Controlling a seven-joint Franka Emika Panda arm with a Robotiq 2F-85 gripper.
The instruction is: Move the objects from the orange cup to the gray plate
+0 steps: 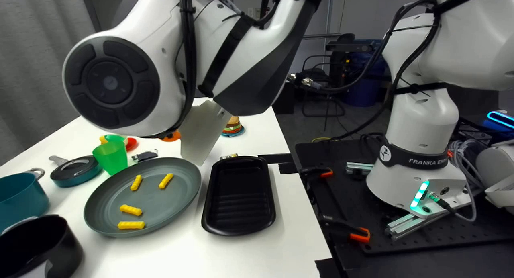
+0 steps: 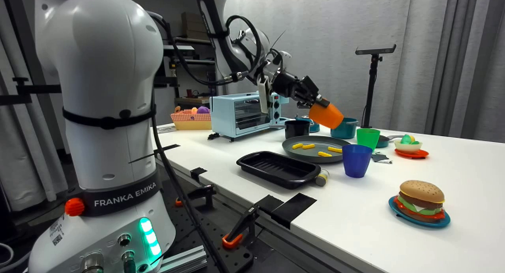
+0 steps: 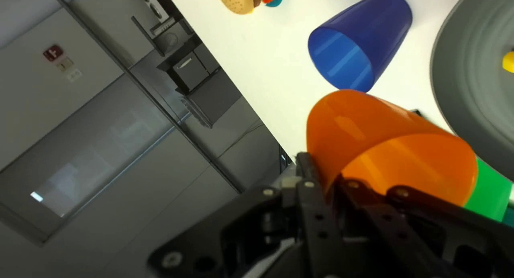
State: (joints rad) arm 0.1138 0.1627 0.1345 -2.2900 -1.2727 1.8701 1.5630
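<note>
Four small yellow pieces are seen lying apart from one another on the gray plate, all inside its raised rim. The orange cup is held tilted in the air, its mouth turned back toward the wrist in the wrist view, and nothing yellow is shown in the part of its inside that can be seen; the bottom is hidden. Its wall is pinched at the rim by the gripper, whose jaws are brought together with only that thin wall between them. By this arrangement the emptying is judged to be finished, and the putting away of the cup is taken to be the step in hand. For the next move, the cup probably needs to be brought upright, carried clear of the plate and lowered base first onto a bare stretch of the table before the grip is loosened. Care is called for around the blue cup and the green cup, by which the room for setting down seems to be narrowed; if released while tilted, the orange cup could be toppled.
</note>
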